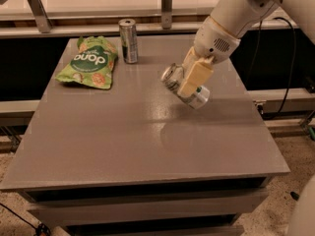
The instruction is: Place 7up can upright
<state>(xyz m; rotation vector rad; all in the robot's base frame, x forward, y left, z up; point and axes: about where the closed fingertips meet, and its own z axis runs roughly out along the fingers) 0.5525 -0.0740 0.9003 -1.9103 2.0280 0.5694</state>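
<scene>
The 7up can is a short silver-white can with green marks, held tilted above the right half of the grey table. Its top with the pull tab points up and to the left, and its base points down to the right. My gripper comes down from the upper right and is shut on the can, one cream-coloured finger lying across its near side. The far finger is hidden behind the can.
A taller slim silver-and-dark can stands upright near the table's back edge. A green snack bag lies at the back left. A black cable hangs right of the table, and a rail runs behind it.
</scene>
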